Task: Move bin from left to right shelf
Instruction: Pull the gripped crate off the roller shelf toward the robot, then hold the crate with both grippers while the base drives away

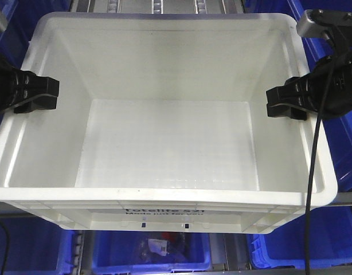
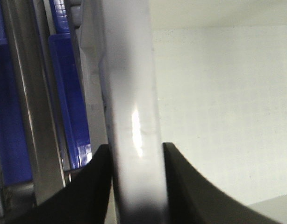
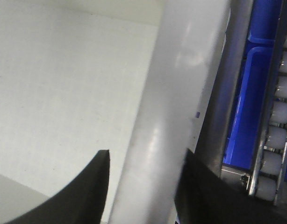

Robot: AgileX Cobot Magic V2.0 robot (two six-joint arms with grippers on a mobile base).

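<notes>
Blue bins show at the far left, low beside the shelf frame. Next comes the left hand, reaching in over the left short wall of the white bin. The left wrist view shows its two fingers astride the thick rim, one outside and one inside, both pressed to it, so I judge it clamped on that wall. The bin fills the middle, empty and open side up, with its printed front wall toward the camera. Its long axis runs side to side between the two arms; whether its base rests on anything is hidden. At the right, the right hand mirrors the first, closed across the right short wall, with a black cable hanging past it and shelf rollers just outside. Each hand grips near the middle of its wall, and neither is nearer. The bin lies between them, so the carry to the right shelf would likely run sideways along that long axis, both arms moving together to keep it level.
</notes>
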